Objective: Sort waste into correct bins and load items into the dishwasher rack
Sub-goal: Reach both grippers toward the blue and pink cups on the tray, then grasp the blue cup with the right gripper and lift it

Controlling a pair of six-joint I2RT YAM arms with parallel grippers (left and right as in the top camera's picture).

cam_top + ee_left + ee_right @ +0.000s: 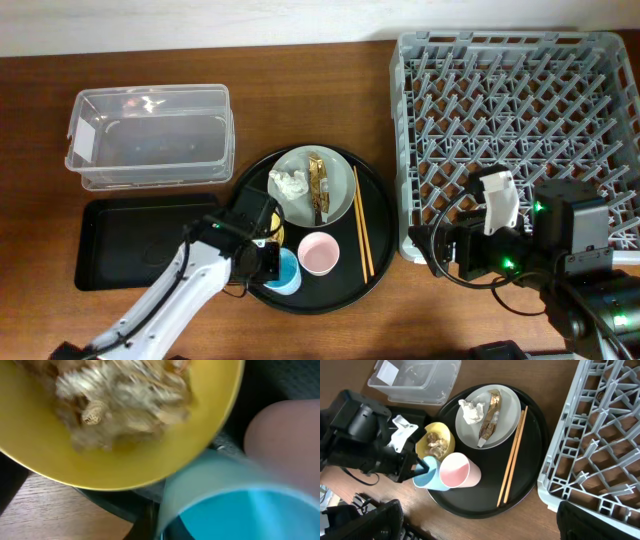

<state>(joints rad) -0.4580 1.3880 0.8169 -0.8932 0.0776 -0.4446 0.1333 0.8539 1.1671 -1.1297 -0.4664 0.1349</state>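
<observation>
Left wrist: blurry scraps, yellow bowl

Tissue and wrapper on plate

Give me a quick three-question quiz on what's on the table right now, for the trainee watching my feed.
1. True or false: the chopsticks lie on the plate.
2. Which holds the food scraps? A) yellow bowl B) pink cup C) clear tub
3. Short answer: which two pieces of waste sit on the plate?

Key:
1. False; they lie on the round black tray, beside the plate.
2. A.
3. The crumpled tissue and the wrapper strip.
</observation>
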